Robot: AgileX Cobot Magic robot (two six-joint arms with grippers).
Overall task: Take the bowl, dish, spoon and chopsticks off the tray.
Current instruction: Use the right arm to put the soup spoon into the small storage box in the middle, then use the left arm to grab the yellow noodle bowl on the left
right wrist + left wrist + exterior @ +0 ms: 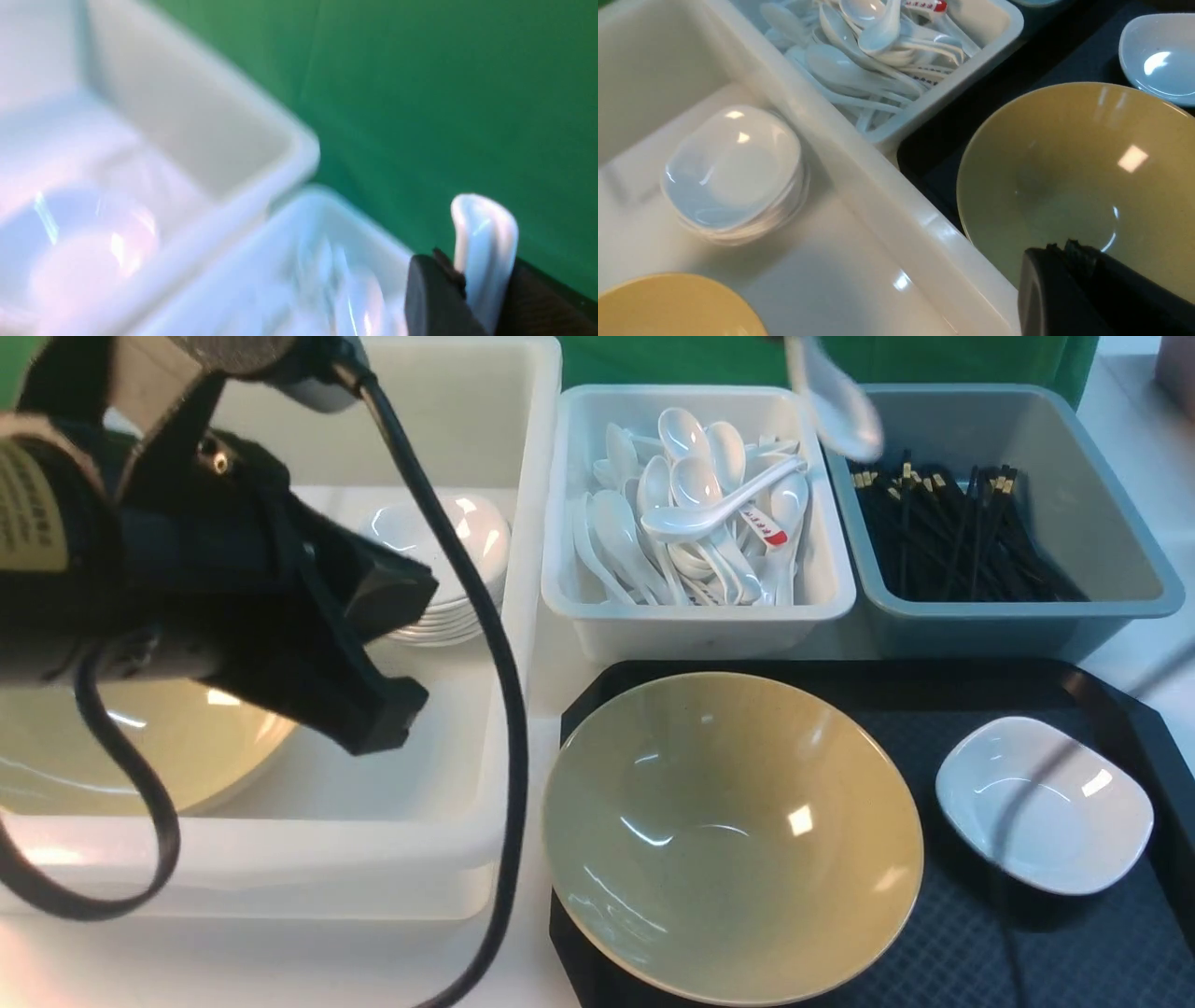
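Spoons [691,504] fill the white tub [700,611]; right gripper [460,284] grips a spoon [836,406]; left gripper [411,653] is closed, with nothing held.

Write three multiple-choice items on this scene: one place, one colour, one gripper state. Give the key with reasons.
1. Where is the large bowl?
A) In the spoon tub
B) On the black tray
C) On the chopstick tub

2. What colour is the chopstick tub?
A) Red
B) Yellow
C) Grey-blue

3. What is the right gripper doing?
A) Holding a spoon
B) Holding the large bowl
C) Hanging empty

Key:
1: B, the large bowl sits on the black tray, beside the small white dish.
2: C, the front view shows grey-blue walls on the chopstick tub.
3: A, in its wrist view the right gripper has a white spoon between its fingers.
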